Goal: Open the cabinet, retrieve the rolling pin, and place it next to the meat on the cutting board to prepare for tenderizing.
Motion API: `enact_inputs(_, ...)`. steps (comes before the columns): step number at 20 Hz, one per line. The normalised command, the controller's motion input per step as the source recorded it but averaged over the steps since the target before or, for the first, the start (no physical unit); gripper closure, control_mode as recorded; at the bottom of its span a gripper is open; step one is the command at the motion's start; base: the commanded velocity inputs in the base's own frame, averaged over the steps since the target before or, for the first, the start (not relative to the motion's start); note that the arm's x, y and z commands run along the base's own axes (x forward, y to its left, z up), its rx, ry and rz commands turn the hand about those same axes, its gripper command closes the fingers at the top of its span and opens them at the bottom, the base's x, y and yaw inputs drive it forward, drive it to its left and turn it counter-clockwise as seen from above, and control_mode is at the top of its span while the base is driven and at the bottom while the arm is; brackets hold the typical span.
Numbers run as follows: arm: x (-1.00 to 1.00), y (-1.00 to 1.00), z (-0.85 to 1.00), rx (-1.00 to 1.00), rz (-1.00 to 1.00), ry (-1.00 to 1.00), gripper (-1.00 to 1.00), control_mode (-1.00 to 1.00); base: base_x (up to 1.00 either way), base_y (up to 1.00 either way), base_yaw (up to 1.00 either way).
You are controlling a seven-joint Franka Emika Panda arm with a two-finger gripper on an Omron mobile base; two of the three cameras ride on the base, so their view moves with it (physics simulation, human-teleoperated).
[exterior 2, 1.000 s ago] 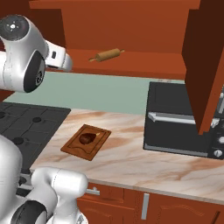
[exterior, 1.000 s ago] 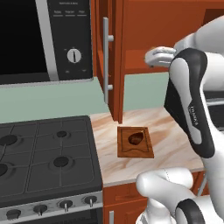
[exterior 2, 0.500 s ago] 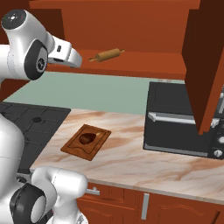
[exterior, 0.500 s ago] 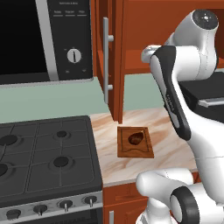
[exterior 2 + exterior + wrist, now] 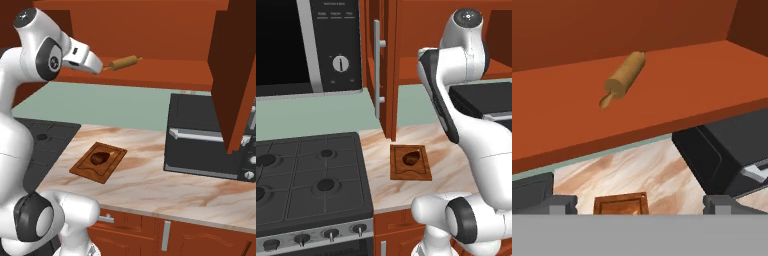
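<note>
Cabinet (image 5: 150,30) open; rolling pin (image 5: 625,76) lying on its bottom shelf, untouched; gripper (image 5: 640,202) raised before that shelf, jaws fully spread, empty; cutting board (image 5: 98,161) below cabinet carries meat (image 5: 99,158).

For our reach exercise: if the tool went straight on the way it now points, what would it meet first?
Probably the rolling pin on the open cabinet's shelf, ahead of the open tool; depth is unclear.
</note>
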Motion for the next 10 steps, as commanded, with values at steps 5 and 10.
enact_inputs(5,0.36,-0.15,-0.12,-0.01,-0.11,0.00,-1.00,-1.00,0.00,0.00,0.00)
enact_inputs(10,0.38,-0.04,0.00,0.00,-0.14,0.00,-1.00,-1.00,0.00,0.00,0.00)
